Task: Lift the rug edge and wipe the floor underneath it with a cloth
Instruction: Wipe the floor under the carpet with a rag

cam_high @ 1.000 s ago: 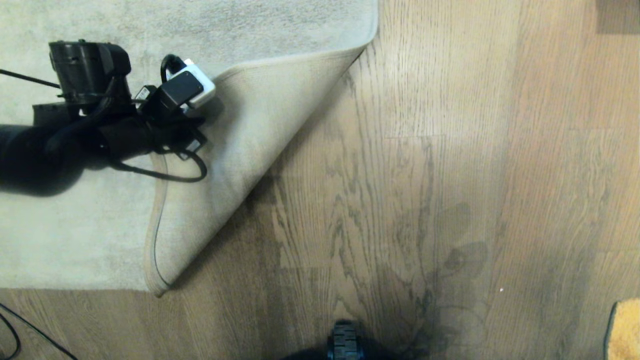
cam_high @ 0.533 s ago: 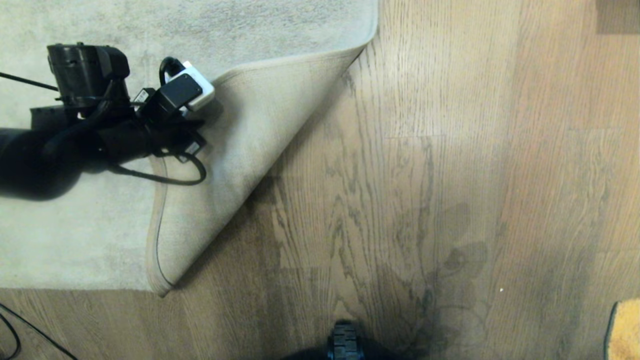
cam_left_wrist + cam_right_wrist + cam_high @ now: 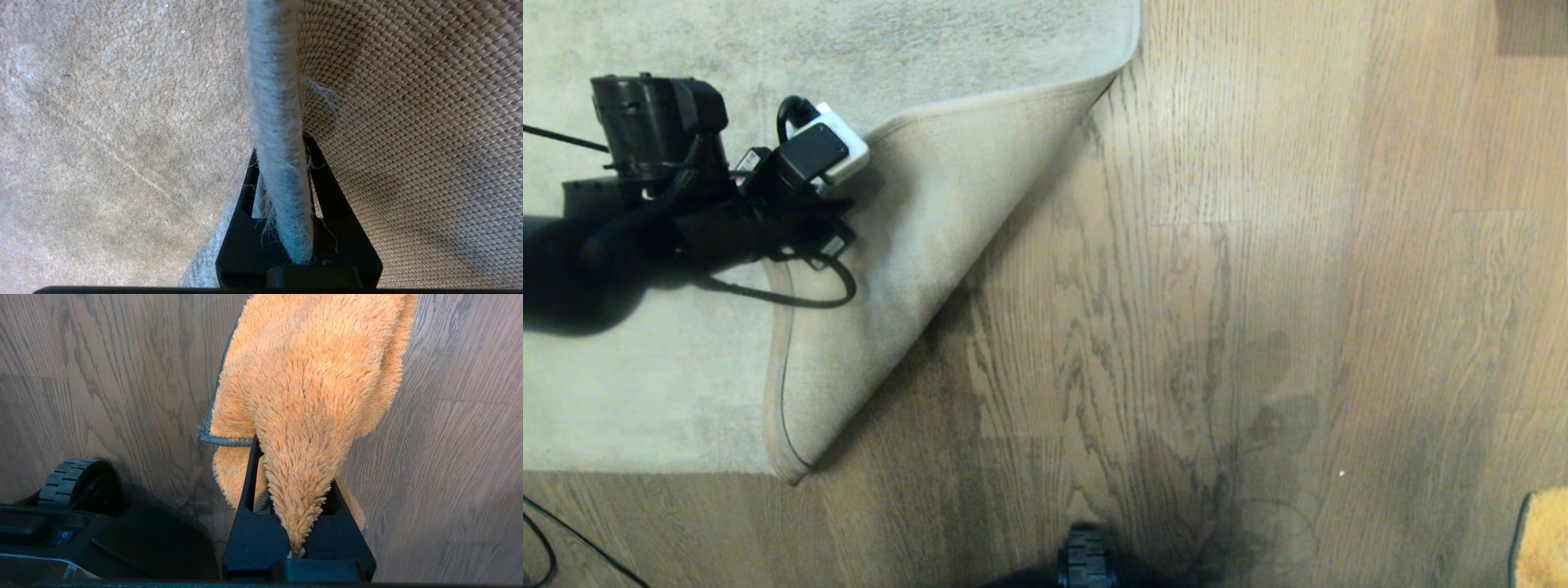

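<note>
- The rug edge is folded back over the grey-beige rug as a big triangle, paler woven underside up, on the left of the scene; its fold line runs from the far middle down to the near left
- The left gripper has its jaws clamped tight on the fuzzy bound border of that flap, at the flap's far-left point, with the pile on one side and the woven backing on the other
- The left arm reaches in from the left over the rug, black, with cables looped beside it
- The floor lies bare to the right of the fold, light brown planks with dark grain lines
- The cloth, orange and fluffy with a dark grey edge, is pinched in the narrow jaws of the right gripper and hangs over the planks; in the head view a corner of it shows at the near right
- A black wheel of the robot's base sits at the near middle
</note>
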